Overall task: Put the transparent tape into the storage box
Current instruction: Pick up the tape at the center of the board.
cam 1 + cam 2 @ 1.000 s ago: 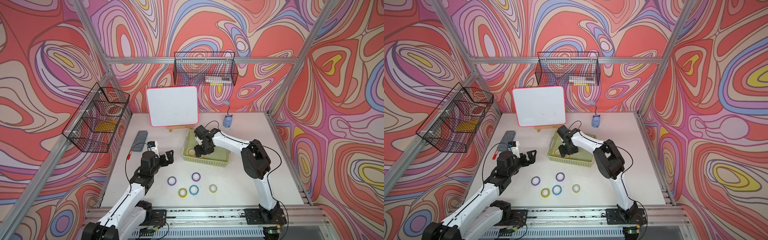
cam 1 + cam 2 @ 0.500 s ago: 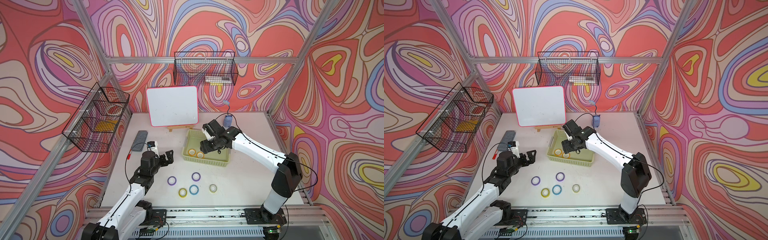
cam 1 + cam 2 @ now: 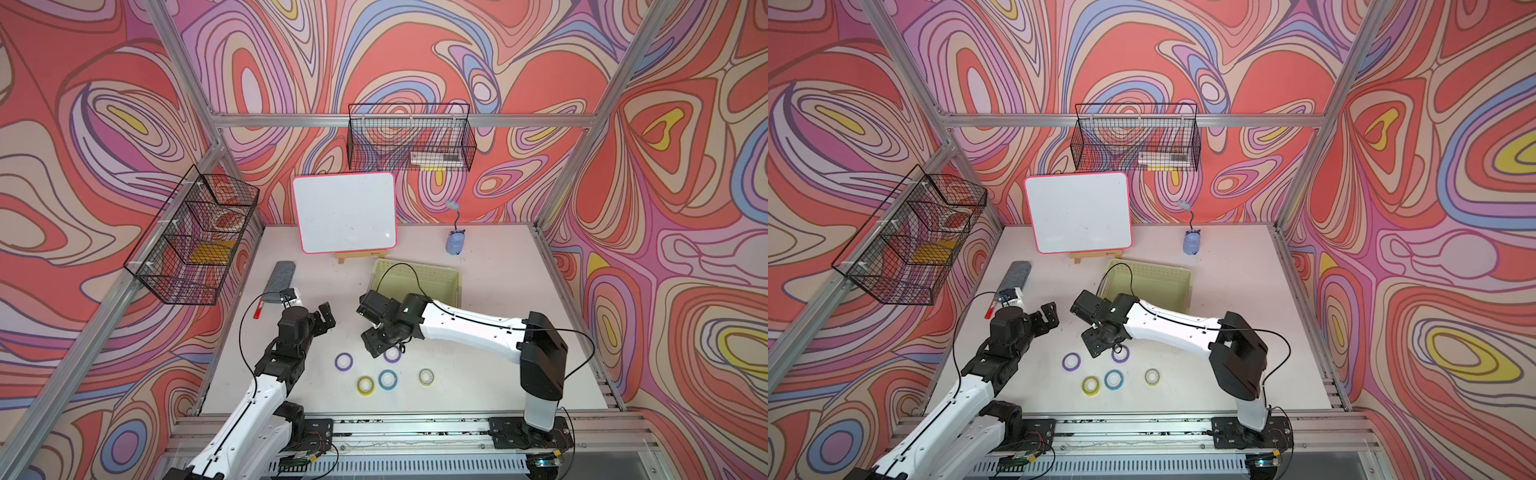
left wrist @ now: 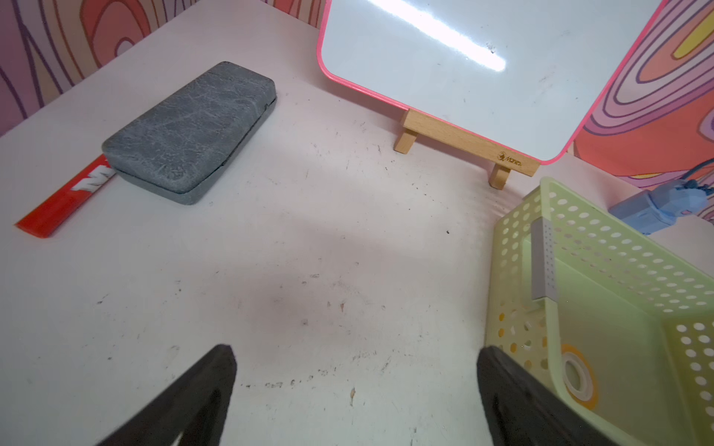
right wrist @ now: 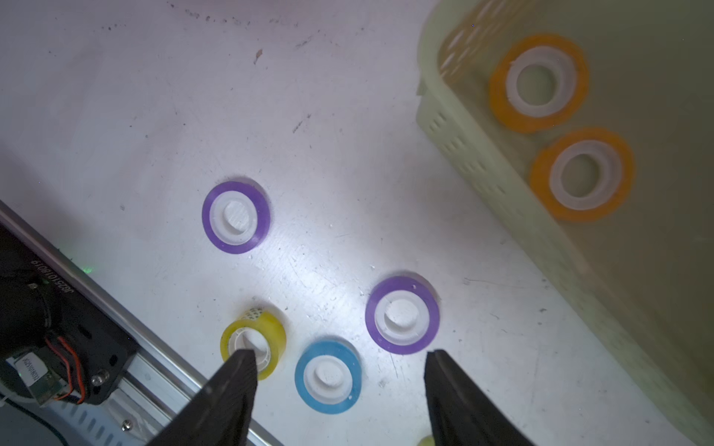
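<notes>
The transparent tape [image 3: 426, 376] lies flat on the table [image 3: 478, 332] near the front edge, outside the box [image 3: 417, 274] and just to the right of the blue roll [image 3: 387, 379]. The yellow roll [image 3: 365, 385] lies next to the blue one and two purple rolls [image 3: 344, 361] [image 3: 392, 354] lie behind them. The right gripper [image 5: 339, 359] hangs above this group with its jaws apart and nothing between them. In its wrist view the blue roll sits between the fingertips below, apart from both. The left gripper [image 4: 357, 353] is spread wide and empty over bare table, beside the box's near corner. Two orange rolls [image 5: 539, 83] [image 5: 582, 174] lie flat inside the box, close together. Readable writing is scarce. The wooden easel [image 4: 463, 141] under the pink-edged whiteboard [image 4: 463, 58] carries a small dark logo and a brand word that starts "Mone", the end unclear. A red strip [image 4: 65, 200] poking out from under the grey case [image 4: 189, 131] bears a large white "M". The black base plate [image 5: 50, 309] in the right wrist view has a line of white characters printed upside down, too fine to read surely, and a small white sticker with tiny print. The yellow roll shows a speckled printed patch on its rim, illegible. A grey perforated strip [image 4: 543, 262] on the box's inner wall has no text.
</notes>
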`<state>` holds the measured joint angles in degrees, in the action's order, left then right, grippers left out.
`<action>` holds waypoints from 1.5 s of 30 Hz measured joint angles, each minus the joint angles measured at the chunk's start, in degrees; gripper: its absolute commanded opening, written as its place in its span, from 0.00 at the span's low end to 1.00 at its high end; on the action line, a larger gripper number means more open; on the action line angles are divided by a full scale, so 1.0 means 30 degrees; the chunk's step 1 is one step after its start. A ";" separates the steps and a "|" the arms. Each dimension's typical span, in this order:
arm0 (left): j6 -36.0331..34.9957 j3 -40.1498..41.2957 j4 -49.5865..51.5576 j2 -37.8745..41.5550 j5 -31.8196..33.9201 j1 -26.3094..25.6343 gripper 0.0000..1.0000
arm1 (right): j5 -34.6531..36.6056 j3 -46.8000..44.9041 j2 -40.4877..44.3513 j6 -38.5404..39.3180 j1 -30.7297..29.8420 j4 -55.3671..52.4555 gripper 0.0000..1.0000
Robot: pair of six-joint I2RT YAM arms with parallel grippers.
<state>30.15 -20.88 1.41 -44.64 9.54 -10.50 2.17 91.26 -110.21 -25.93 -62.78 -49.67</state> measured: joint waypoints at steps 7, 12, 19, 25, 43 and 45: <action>0.0743 0.0051 0.0437 0.0095 0.0357 0.1515 0.99 | 0.0240 0.2164 -0.2936 -0.0707 -0.1683 0.0619 0.71; 0.1326 0.0430 0.0648 0.0087 0.0306 0.2324 0.99 | 0.0634 0.2973 -0.4029 -0.1049 -0.2361 0.1202 0.72; 0.1661 0.0568 0.0882 0.0386 0.0401 0.2375 0.99 | 0.1566 0.3912 -0.5370 -0.1333 -0.2586 0.1632 0.72; 0.1967 0.0772 0.0991 0.1115 0.0750 0.2375 1.00 | 0.2062 0.4532 -0.6513 -0.1406 -0.2659 0.2018 0.71; 0.2120 0.0809 0.1129 0.1377 0.1035 0.2375 0.99 | 0.2645 0.4969 -0.7577 -0.1552 -0.2761 0.2288 0.64; 0.2120 0.0809 0.1129 0.1392 0.1035 0.2375 0.99 | 0.2783 0.4969 -0.7592 -0.1617 -0.2769 0.2280 0.62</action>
<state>36.51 -18.46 4.80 -40.47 12.64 -3.38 10.52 106.17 -132.99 -30.79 -71.09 -42.83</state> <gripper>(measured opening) 0.993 0.641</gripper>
